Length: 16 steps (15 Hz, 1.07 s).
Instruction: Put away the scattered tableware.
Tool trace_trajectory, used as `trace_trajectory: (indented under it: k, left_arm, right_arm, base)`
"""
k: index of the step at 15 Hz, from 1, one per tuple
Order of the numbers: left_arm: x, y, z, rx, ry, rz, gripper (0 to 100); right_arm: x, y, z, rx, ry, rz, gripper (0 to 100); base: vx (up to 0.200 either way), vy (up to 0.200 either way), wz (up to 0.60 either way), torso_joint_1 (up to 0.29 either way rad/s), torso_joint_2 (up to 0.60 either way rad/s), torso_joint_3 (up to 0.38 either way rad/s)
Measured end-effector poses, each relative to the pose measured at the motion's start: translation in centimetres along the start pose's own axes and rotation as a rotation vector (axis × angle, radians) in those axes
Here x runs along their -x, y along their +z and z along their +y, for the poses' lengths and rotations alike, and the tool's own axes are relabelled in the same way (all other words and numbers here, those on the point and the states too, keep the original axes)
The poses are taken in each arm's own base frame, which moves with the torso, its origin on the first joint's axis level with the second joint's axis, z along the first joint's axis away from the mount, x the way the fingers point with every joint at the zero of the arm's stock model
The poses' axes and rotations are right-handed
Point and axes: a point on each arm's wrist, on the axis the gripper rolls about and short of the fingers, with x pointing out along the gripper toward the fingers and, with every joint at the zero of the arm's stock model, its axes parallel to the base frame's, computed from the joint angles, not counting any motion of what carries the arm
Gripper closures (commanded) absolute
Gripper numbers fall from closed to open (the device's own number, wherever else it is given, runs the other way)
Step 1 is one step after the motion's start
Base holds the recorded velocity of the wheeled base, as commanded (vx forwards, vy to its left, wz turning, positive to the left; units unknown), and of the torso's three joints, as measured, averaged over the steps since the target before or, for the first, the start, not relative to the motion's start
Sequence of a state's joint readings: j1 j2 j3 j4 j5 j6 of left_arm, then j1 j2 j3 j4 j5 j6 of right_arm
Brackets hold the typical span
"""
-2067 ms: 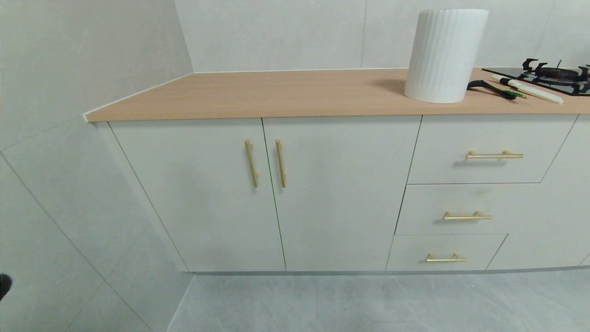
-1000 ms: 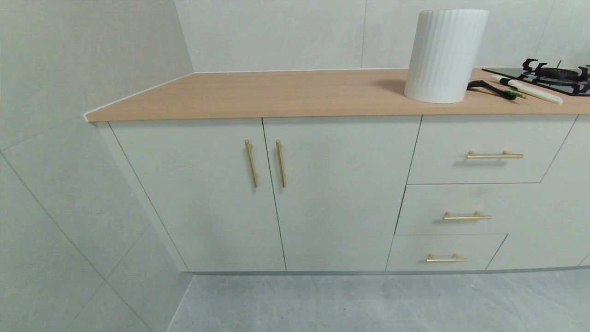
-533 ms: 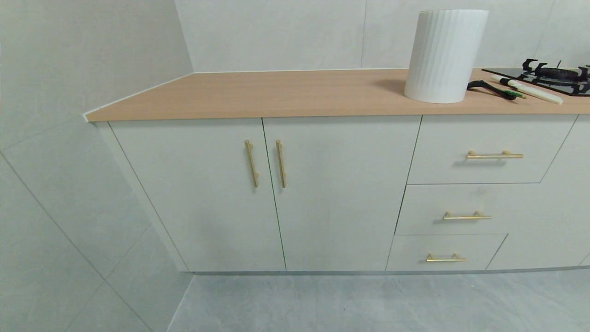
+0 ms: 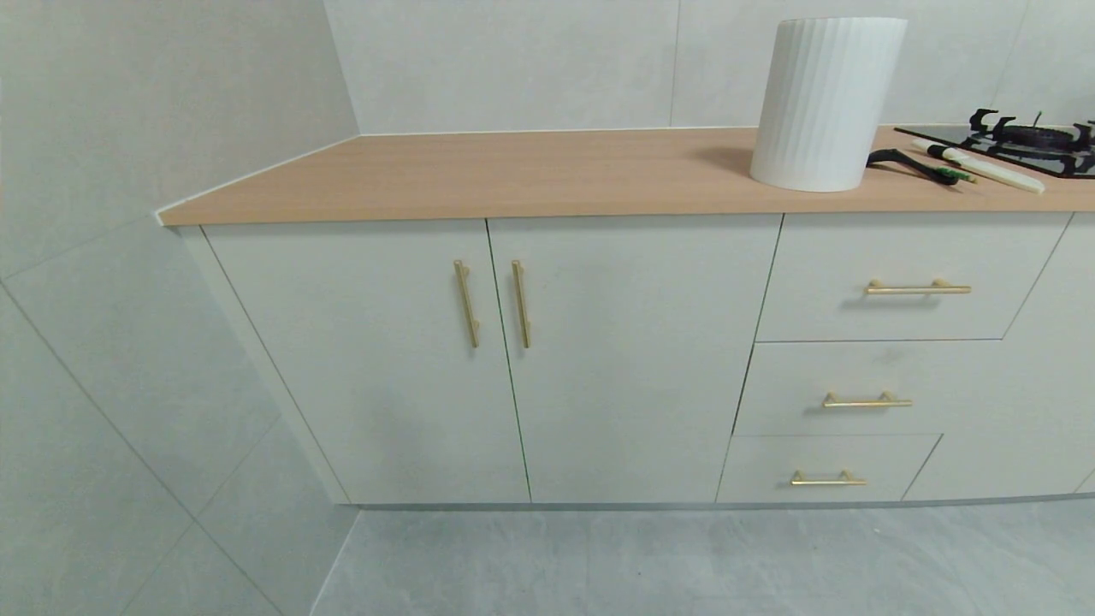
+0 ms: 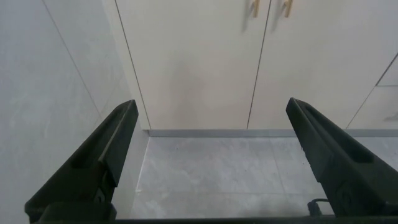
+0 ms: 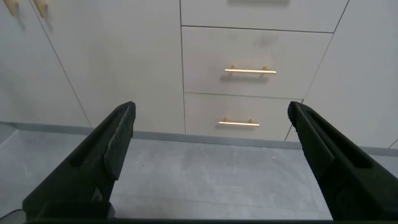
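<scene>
On the wooden countertop (image 4: 513, 175) a tall white ribbed holder (image 4: 826, 103) stands at the right. Beside it lie scattered utensils: a black-handled tool (image 4: 908, 162), green-tipped chopsticks (image 4: 948, 174) and a cream-coloured knife (image 4: 984, 167). My left gripper (image 5: 211, 115) is open and hangs low over the floor, facing the base of the double cabinet doors (image 5: 261, 62). My right gripper (image 6: 211, 118) is open too, low in front of the lower drawers (image 6: 249, 71). Neither holds anything.
A black gas hob (image 4: 1026, 141) sits at the far right of the counter. Below are double doors with gold handles (image 4: 492, 304) and three drawers (image 4: 915, 288). A tiled wall (image 4: 128, 257) closes the left side. Grey floor (image 4: 684, 565) lies in front.
A dark shape at the lower left edge of the head view 2.1 s ago is gone. Both my grippers have moved lower.
</scene>
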<state>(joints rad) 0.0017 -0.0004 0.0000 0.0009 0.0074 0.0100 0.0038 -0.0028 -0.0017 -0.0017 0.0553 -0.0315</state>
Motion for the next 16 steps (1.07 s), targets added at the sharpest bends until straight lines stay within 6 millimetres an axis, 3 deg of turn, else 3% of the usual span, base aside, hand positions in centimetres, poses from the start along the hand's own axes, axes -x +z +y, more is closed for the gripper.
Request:
trace_trajectory:
  k: [6, 16]
  left_arm:
    - [0.0, -0.01, 0.0, 0.001, 0.0, 0.001, 0]
    - [0.01, -0.01, 0.0, 0.001, 0.0, 0.0, 0]
  right_arm:
    - [0.0, -0.01, 0.0, -0.005, 0.0, 0.001, 0]
    - [0.0, -0.02, 0.0, -0.012, 0.0, 0.002, 0]
  base:
    - [0.0, 0.0, 0.0, 0.0, 0.0, 0.0]
    - [0.0, -0.2, 0.0, 0.003, 0.0, 0.005]
